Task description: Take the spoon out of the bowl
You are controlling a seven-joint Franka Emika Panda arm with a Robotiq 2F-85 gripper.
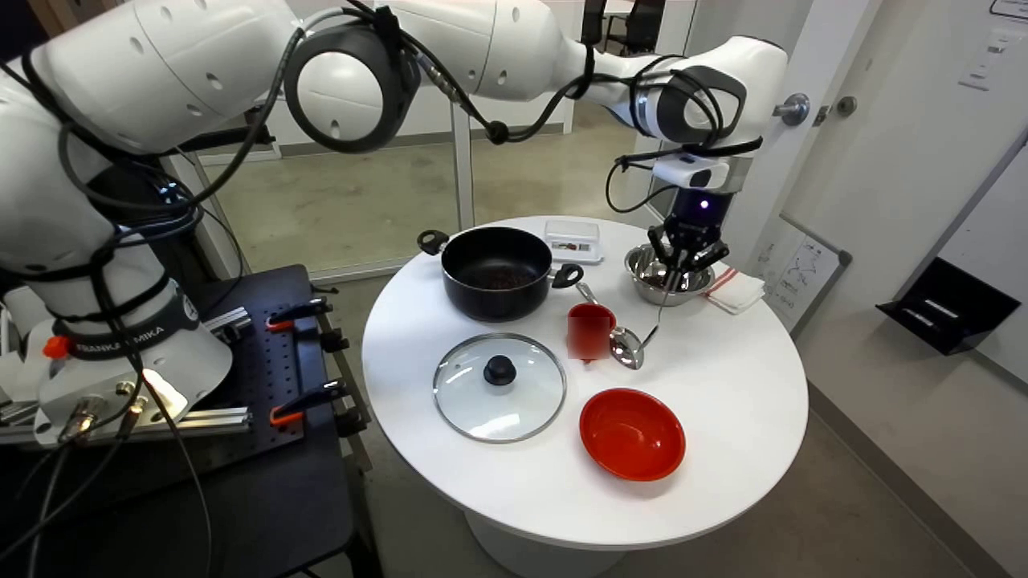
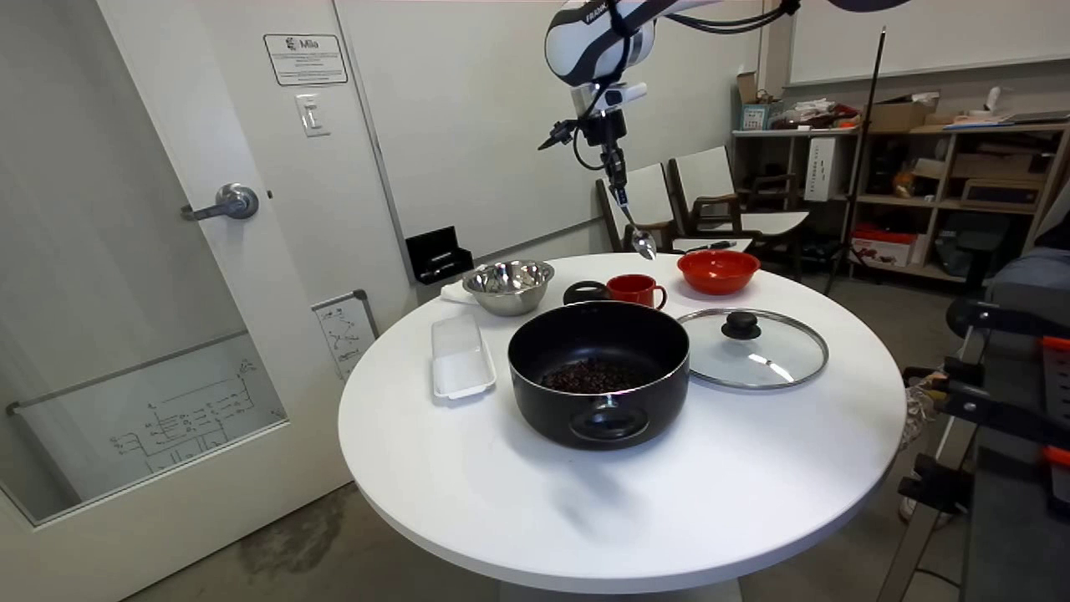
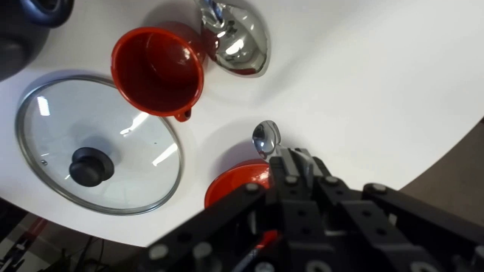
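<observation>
In an exterior view, the pincer [image 2: 620, 199] grasps a metal spoon [image 2: 643, 243], tilted in midair above the white desk [image 2: 752, 485], well apart from the steel bowl [image 2: 506, 294]. In an exterior view, a glass lid [image 1: 514, 405] lies beside a black pot [image 1: 496, 293]. In the wrist view, a red mug [image 3: 159, 75] stands beside a steel ladle [image 3: 242, 47].
</observation>
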